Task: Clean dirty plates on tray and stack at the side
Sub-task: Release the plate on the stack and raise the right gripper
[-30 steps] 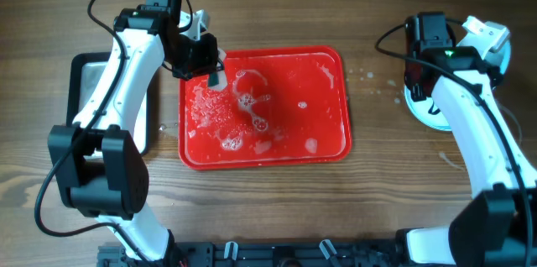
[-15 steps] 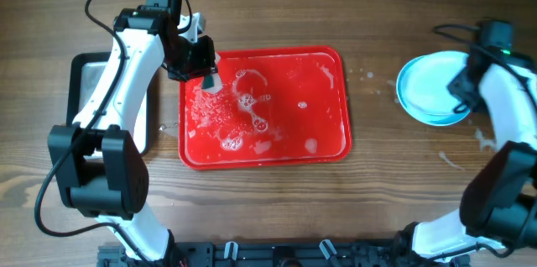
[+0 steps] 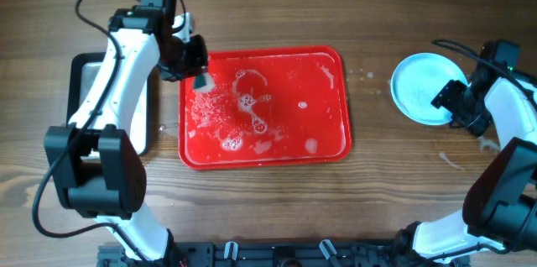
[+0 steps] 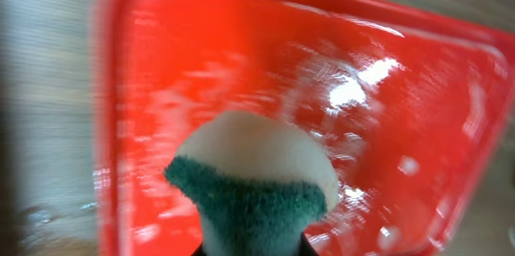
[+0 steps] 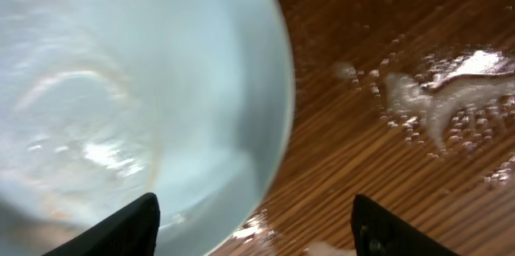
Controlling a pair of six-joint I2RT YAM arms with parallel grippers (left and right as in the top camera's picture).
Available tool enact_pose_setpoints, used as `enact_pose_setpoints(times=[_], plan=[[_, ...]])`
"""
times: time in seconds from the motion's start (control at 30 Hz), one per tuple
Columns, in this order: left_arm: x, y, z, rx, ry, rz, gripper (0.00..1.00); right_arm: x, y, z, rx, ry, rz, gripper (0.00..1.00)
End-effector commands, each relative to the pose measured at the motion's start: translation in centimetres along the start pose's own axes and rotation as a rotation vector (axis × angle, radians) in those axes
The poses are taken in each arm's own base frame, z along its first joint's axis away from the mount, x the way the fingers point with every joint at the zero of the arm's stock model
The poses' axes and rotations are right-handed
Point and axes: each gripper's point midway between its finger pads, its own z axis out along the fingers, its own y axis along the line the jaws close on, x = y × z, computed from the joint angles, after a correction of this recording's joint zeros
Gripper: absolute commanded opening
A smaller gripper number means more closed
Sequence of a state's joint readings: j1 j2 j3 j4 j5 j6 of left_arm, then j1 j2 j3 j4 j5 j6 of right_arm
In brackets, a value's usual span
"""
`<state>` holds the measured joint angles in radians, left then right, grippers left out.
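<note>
left gripper (image 3: 199, 72) has its jaws clamped on the sponge (image 4: 253, 175), over the left rim of the tray (image 3: 327, 133). suds (image 3: 220, 112) dot the red. right gripper (image 5: 257, 228) hangs with jaws wide and empty at the edge of the plates (image 3: 424, 86), on the tabletop (image 3: 377, 200) well right of the tray. can't tell how many are stacked.
</note>
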<state>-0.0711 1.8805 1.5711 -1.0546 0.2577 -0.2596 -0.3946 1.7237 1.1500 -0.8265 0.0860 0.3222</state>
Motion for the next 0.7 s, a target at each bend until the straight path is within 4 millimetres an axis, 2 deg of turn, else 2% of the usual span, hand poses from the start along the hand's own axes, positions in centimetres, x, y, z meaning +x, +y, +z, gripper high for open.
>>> enact_pose_setpoints(times=[0.0,0.07,0.13,0.27,0.37,0.47,0.57,0.63,0.67], plan=[[-1.7,6.4,-3.6,-0.229,-0.128,-0.248,0.04,-2.7,4.8,-5.7,-0.225,-0.089,-0.070,0.78],[-1.2,9.1,-3.5,-0.301,-0.129,-0.333,0.04,-2.8,7.6,-8.4,-0.340,-0.121,-0.138,0.80],[-0.5,11.6,-2.6,-0.348,-0.119,-0.381,0.04,-1.6,10.6,-10.5,-0.404,-0.149,-0.216,0.81],[1.6,15.6,-0.5,-0.398,-0.079,-0.453,0.04,1.7,14.7,-11.2,-0.432,-0.121,-0.351,0.82],[2.6,17.3,-0.1,-0.411,-0.058,-0.496,0.04,3.6,17.2,-11.7,-0.445,-0.128,-0.436,0.82],[2.6,18.1,-0.4,-0.413,-0.061,-0.520,0.16,4.8,18.9,-12.2,-0.468,-0.135,-0.489,0.82],[2.5,18.7,-0.6,-0.413,-0.066,-0.531,0.45,6.0,19.8,-12.4,-0.476,-0.124,-0.520,0.82],[2.2,19.0,-0.7,-0.411,-0.077,-0.539,1.00,6.7,20.2,-12.5,-0.478,-0.114,-0.541,0.82],[2.1,19.1,-0.7,-0.410,-0.082,-0.540,1.00,7.0,20.4,-12.5,-0.480,-0.111,-0.551,0.82]])
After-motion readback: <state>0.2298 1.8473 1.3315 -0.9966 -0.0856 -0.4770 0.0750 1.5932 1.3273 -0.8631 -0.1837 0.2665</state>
